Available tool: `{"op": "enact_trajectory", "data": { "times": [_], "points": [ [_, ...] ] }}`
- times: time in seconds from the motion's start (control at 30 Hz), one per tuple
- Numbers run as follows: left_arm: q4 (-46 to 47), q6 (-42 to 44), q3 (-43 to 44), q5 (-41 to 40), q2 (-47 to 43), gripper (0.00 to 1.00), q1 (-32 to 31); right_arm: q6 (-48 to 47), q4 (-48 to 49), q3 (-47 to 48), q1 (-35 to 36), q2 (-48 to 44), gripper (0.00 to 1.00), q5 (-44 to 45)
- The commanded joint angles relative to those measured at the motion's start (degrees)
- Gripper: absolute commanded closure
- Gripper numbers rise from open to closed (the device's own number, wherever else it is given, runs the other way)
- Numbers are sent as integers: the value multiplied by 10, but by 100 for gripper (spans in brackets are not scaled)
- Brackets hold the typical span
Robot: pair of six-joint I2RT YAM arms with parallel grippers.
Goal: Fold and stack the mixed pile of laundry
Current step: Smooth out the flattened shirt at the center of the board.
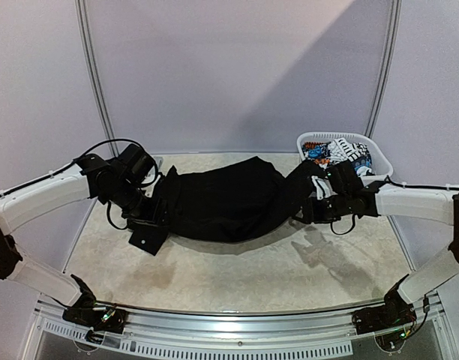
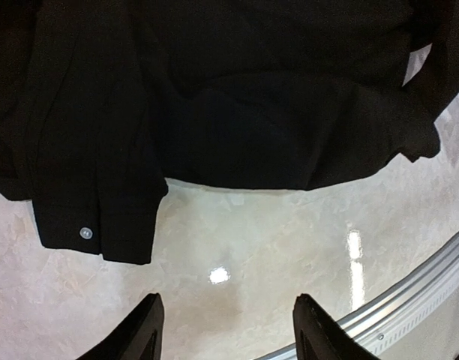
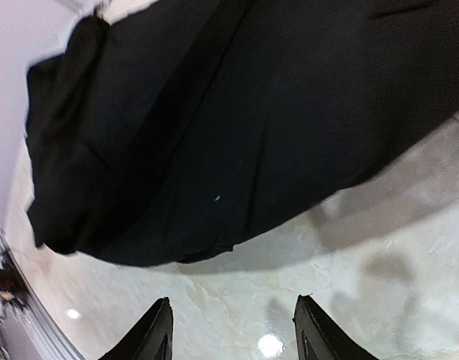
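Black long-sleeved garment [image 1: 222,202] lies spread across the table [image 1: 237,277] centre, from 9 to 3 o'clock. Left gripper [image 2: 228,330] and right gripper [image 3: 233,330] stand parted, holding nothing. Step in hand appears to be flattening; the next move calls for regripping an edge to fold.

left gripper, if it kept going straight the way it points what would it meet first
Most likely the black garment, whose hem and buttoned cuff lie right ahead of the open left gripper. Only bare table shows in between; depth is unclear, so it might touch the table first.
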Motion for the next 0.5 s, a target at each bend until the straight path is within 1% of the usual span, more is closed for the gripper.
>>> {"op": "enact_trajectory", "data": {
  "times": [0.0, 0.13, 0.23, 0.37, 0.47],
  "points": [
    [26, -4, 35, 13, 23, 40, -17, 139, 203, -69, -26, -53, 45, -14],
    [29, -2, 45, 26, 41, 39, -20, 176, 266, -100, -67, -74, 45, -1],
    [29, 1, 56, 31, 51, 40, -22, 194, 285, -99, -97, -63, 47, -7],
    [15, 10, 76, 29, 59, 40, -25, 211, 304, -87, -105, -38, 49, -12],
    [8, 14, 80, 29, 59, 41, -25, 220, 314, -76, -105, -17, 53, -12]
  ]
}}
